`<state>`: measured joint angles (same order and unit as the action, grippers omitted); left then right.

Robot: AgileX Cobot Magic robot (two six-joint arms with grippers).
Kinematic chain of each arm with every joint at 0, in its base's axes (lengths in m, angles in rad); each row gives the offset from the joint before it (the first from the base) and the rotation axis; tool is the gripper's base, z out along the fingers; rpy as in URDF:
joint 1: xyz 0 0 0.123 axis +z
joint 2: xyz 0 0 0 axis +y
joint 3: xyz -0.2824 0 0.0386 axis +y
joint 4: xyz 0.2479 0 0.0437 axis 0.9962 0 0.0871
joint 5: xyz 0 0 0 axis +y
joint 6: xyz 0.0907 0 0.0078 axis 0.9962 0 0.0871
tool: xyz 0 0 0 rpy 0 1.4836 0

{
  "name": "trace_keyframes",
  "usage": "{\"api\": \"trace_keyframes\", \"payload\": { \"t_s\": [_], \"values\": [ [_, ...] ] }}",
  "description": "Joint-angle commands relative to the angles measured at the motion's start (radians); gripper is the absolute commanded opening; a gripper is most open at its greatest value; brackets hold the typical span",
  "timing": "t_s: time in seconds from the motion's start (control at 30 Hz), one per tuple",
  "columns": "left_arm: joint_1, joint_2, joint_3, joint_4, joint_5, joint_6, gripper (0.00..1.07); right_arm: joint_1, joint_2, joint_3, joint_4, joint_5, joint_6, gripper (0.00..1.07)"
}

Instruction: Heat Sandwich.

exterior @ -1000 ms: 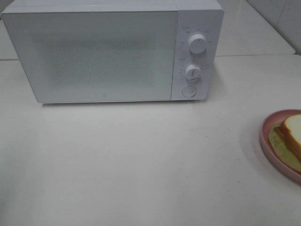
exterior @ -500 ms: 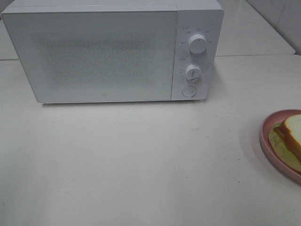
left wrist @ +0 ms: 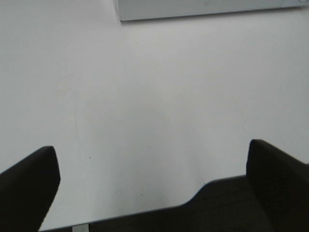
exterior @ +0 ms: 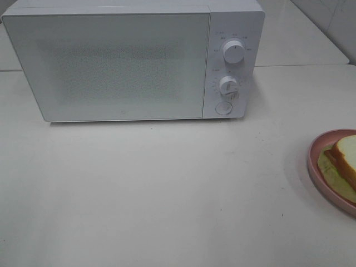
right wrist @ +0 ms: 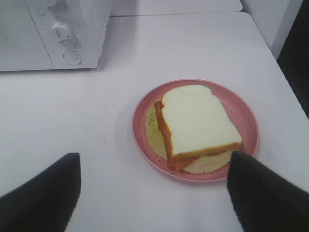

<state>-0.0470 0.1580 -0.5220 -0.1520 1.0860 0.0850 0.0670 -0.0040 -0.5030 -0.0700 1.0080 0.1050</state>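
A white microwave (exterior: pixel 133 61) sits shut at twelve o'clock on the table (exterior: pixel 167 194), while the sandwich (right wrist: pixel 195 123) waits on its pink plate (right wrist: pixel 244 116) at three o'clock, well apart from the oven. The left gripper (left wrist: pixel 149 193) hangs over bare tabletop with fingers spread wide and empty; the right gripper (right wrist: pixel 154 193) hovers just short of the plate, fingers apart, holding nothing. Opening the door first looks wise, then lifting the plate level by its rim.

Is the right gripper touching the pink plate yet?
Apart. In the right wrist view the open right gripper hangs short of the pink plate, bare table showing between its fingers and the rim.
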Motion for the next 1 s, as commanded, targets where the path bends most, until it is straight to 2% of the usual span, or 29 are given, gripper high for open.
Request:
{"api": "trace_keyframes", "payload": {
  "t_s": [0.03, 0.2, 1.0],
  "values": [
    [0.085, -0.092, 0.005, -0.006, -0.010, 0.000, 0.98, -0.004, -0.027, 0.002, 0.000, -0.014, -0.008, 0.76],
    [0.117, -0.192, 0.005, -0.004, -0.009, 0.000, 0.98, -0.004, -0.027, 0.002, 0.000, -0.014, -0.008, 0.76],
    [0.117, -0.185, 0.007, -0.008, -0.011, -0.001, 0.98, -0.004, -0.022, 0.002, 0.000, -0.014, -0.007, 0.76]
  ]
}}
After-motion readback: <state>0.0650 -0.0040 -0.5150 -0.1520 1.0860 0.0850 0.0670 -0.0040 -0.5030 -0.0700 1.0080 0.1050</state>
